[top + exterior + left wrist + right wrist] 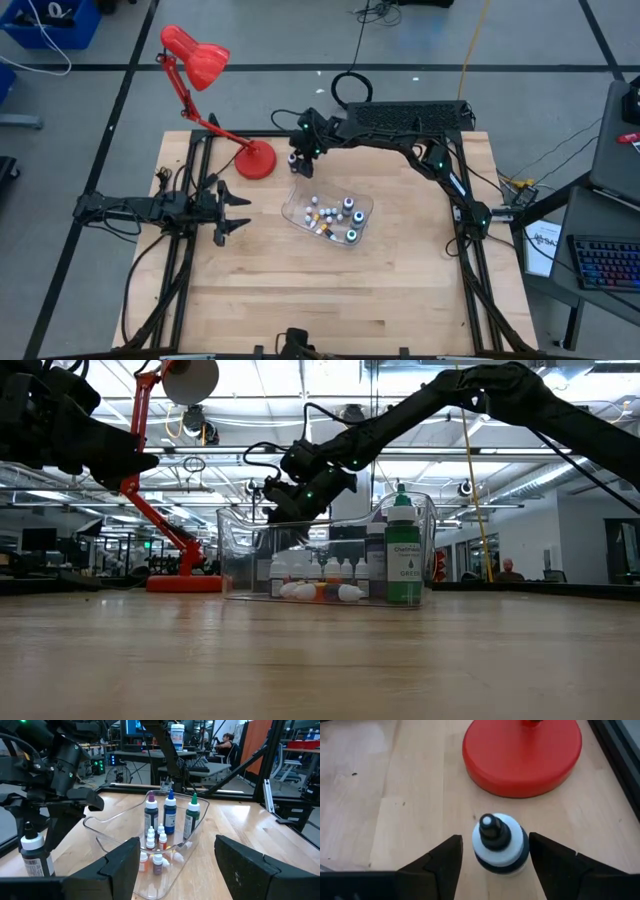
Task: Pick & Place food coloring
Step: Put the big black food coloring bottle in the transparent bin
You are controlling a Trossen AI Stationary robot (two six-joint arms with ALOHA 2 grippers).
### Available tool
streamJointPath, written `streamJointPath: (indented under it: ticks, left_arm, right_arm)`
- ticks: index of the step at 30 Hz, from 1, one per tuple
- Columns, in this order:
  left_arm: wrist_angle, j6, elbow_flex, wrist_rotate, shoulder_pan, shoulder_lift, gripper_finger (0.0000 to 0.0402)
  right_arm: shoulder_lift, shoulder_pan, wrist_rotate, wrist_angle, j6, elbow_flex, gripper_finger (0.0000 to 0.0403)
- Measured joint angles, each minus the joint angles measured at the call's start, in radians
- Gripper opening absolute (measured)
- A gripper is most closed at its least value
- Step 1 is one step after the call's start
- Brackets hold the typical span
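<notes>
wooden table (300,290) | red lamp (205,70) on it | open workshop behind

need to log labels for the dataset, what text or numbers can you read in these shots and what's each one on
"GREEN" and above it what looks like "Chefmaster", less sure: label of the green bottle standing in the clear container, low view.
Barcode and small print on the black-capped bottle between the right gripper's jaws: too blurred to read.
Labels of the other tall bottles and small dropper bottles: too small.
Paper sheet beside the table: unreadable.
</notes>
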Motion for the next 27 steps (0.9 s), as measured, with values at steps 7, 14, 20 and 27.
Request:
streamJointPath:
  ticks: [7,14,20,27]
  left_arm:
    - [0.0,0.0,0.0,0.0,0.0,0.0,0.0253]
    - [0.0,0.0,0.0,0.0,0.0,0.0,0.0253]
    - [0.0,0.0,0.0,0.0,0.0,0.0,0.0253]
    - [0.0,0.0,0.0,0.0,0.0,0.0,0.0253]
  right_arm:
    - [0.0,0.001,0.0,0.016,0.002,-0.001,0.02]
    - [0.0,0.001,0.0,0.023,0.002,-0.001,0.0145]
    - [-0.001,0.001,-0.003,0.037,-0.001,0.0,0.0105]
    - [-0.048,0.034,-0.023,-0.015,-0.038,-0.003,0.0105]
